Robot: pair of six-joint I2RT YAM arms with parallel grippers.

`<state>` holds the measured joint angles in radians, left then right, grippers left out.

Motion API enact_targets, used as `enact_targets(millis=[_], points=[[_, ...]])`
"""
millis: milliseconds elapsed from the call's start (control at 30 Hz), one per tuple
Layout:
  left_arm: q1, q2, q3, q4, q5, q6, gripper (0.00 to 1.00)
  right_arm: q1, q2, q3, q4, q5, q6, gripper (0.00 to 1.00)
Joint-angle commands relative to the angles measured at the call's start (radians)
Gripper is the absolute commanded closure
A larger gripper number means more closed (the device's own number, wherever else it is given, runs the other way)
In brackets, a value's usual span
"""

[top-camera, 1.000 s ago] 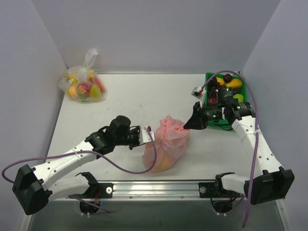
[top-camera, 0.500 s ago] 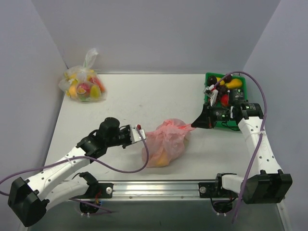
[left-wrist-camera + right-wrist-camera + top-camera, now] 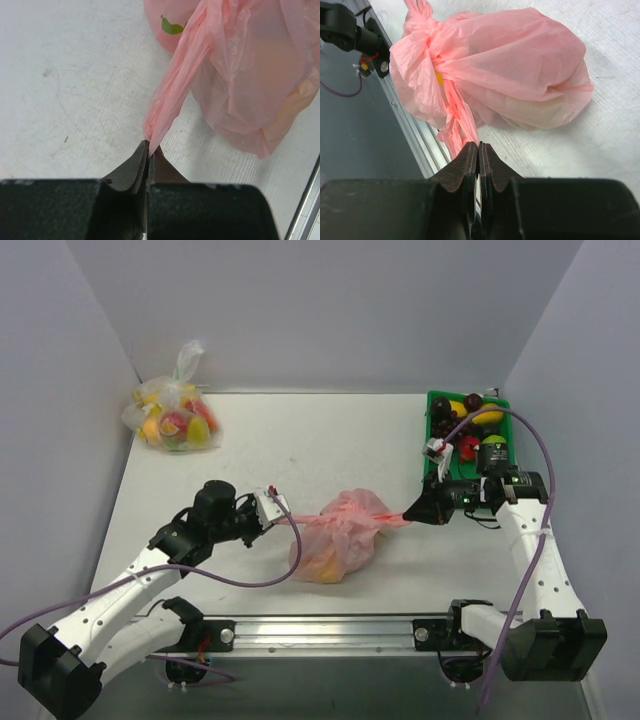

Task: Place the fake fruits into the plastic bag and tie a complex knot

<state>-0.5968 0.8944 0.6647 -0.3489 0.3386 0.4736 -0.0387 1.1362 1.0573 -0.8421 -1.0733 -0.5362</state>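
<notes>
- Your left fingers [image 3: 148,150] are pinched fully shut on one pink handle end of the plastic bag [image 3: 340,537], which is stretched taut leftward.
- Your right fingers [image 3: 478,149] are clamped shut on the other end.
- The bag sits mid-surface [image 3: 300,440] between the arms, with the knot [image 3: 427,42] bunched up and yellowish fake fruits [image 3: 322,565] showing through.
- There's more fruit in the green tray [image 3: 432,398].
</notes>
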Motion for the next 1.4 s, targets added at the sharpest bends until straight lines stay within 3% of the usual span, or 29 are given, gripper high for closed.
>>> enact_targets(millis=[0,233,667,967,1233,1367], points=[[0.058,0.001,0.021,-0.18,-0.162,-0.024,1.0,0.029,-0.078,-0.031,-0.014,0.174,-0.068,1.0],[0.198,0.055,0.039,-0.186,-0.156,-0.029,1.0,-0.027,-0.095,-0.157,-0.011,0.292,-0.211,1.0],[0.339,0.064,0.105,-0.163,-0.17,0.017,1.0,-0.178,0.007,0.016,0.034,0.322,-0.252,1.0],[0.368,0.072,0.085,-0.177,-0.193,0.066,1.0,-0.179,0.003,-0.117,0.123,0.389,-0.24,1.0],[0.391,0.074,-0.042,-0.157,-0.211,0.14,1.0,-0.204,0.019,-0.233,0.199,0.458,-0.291,1.0],[0.393,0.043,-0.028,-0.174,-0.142,0.128,1.0,-0.205,0.001,-0.215,0.137,0.362,-0.278,1.0]])
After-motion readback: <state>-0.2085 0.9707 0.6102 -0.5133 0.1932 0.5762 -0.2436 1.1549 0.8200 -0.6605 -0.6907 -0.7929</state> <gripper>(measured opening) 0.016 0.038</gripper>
